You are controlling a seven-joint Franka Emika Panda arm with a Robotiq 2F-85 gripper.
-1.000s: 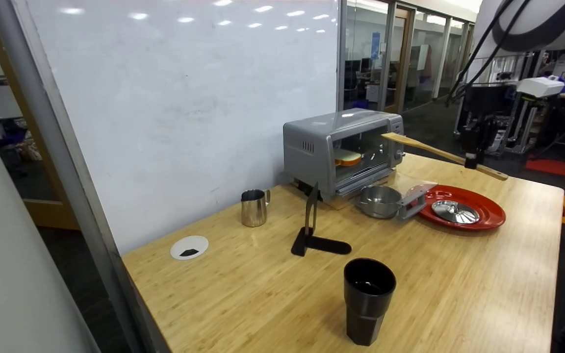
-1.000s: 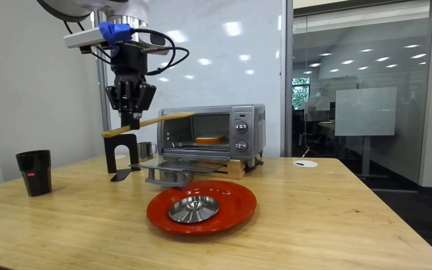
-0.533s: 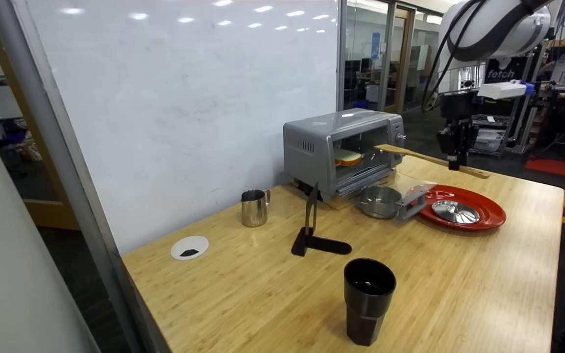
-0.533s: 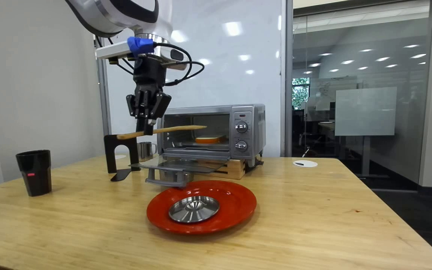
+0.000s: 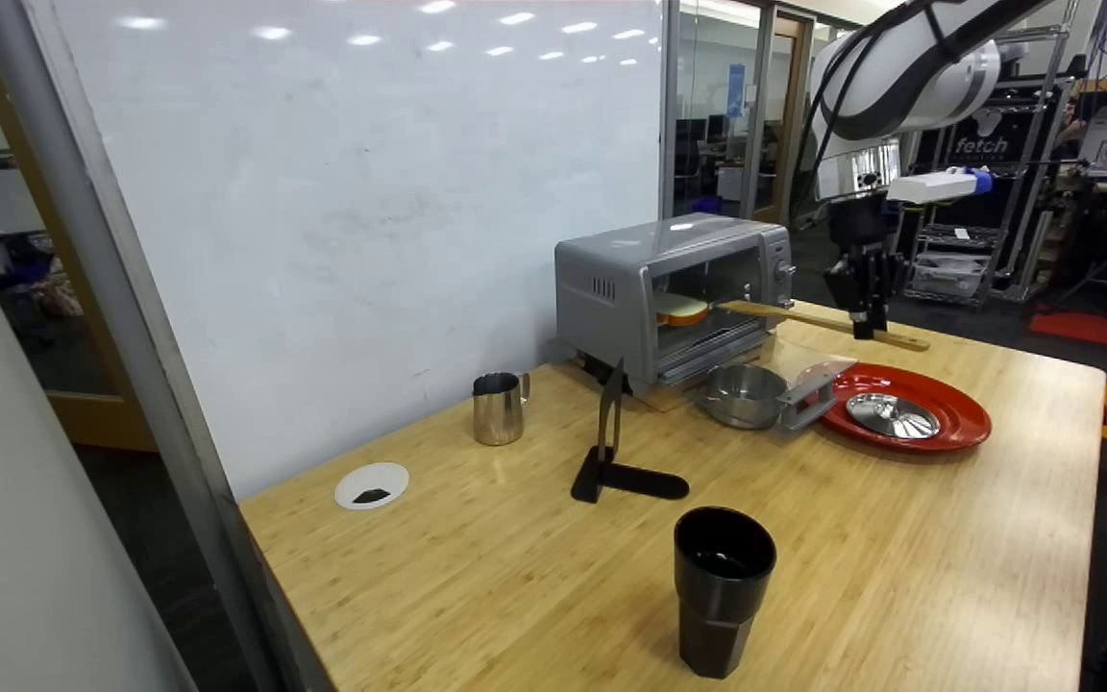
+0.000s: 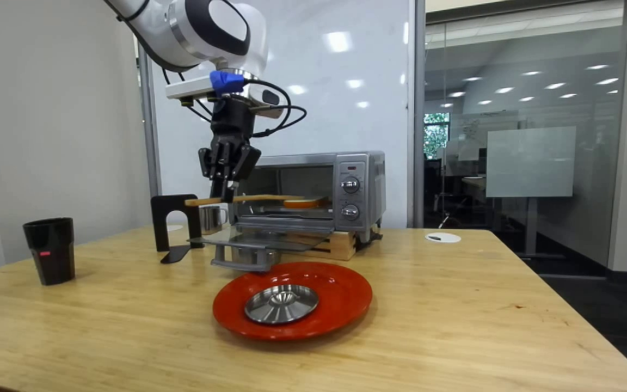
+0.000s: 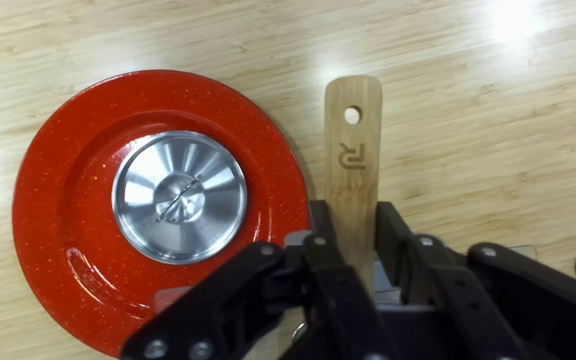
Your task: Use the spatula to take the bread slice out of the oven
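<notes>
My gripper (image 6: pixel 222 196) is shut on the handle of the wooden spatula (image 7: pixel 353 140), with a pad on each side of it. In both exterior views the spatula lies nearly level, its blade (image 5: pixel 750 308) pointing at the mouth of the silver-grey oven (image 5: pixel 606 293). The oven's glass door (image 6: pixel 262 238) is folded down. Inside sits the bread slice (image 6: pixel 301 204), pale on top with an orange-brown edge. In an exterior view the blade tip appears beside the bread slice (image 5: pixel 681 308); whether they touch, I cannot tell.
Beneath the door handle (image 6: pixel 240 265) stands a metal bowl (image 5: pixel 744 396). A red plate (image 6: pixel 346 296) with a steel lid (image 6: pixel 281 305) is in front of the oven. A black bookend (image 5: pixel 611 461), a steel pitcher (image 5: pixel 498 413) and a black cup (image 5: pixel 722 596) stand elsewhere on the table.
The arm has moved toward the oven and downward with the spatula. Its blade has dropped from near the oven's top edge to about the bread slice's height. The bread slice and oven have stayed put.
</notes>
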